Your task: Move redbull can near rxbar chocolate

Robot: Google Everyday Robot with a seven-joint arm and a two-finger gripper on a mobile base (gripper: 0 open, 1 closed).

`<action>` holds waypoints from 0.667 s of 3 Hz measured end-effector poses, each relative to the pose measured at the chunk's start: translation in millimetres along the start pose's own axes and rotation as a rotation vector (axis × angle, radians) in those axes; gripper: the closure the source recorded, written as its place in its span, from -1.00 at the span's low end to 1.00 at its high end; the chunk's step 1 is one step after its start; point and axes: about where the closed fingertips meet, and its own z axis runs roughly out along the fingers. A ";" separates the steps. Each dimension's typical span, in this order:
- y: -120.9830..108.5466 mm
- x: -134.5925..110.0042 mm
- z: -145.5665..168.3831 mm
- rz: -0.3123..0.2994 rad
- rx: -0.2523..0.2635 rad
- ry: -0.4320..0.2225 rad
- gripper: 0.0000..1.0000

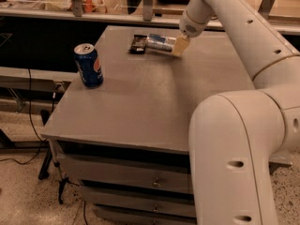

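Observation:
The redbull can [160, 43], slim silver and blue, lies on its side at the far edge of the grey table [154, 93]. Its left end is right next to the rxbar chocolate [138, 44], a small dark flat bar. I cannot tell whether they touch. My gripper [178, 46] reaches down from the white arm and is opening at the can's right end. One tan fingertip [181, 46] shows in front of the can.
A wider dark-blue Pepsi can [88, 65] stands upright near the table's left edge. My arm's large white body [239, 149] fills the right foreground. Drawers [126, 177] sit under the tabletop, and a shelf with clutter runs behind the table.

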 end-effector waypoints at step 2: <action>1.3 -2.5 7.5 0.004 -0.017 0.001 -0.66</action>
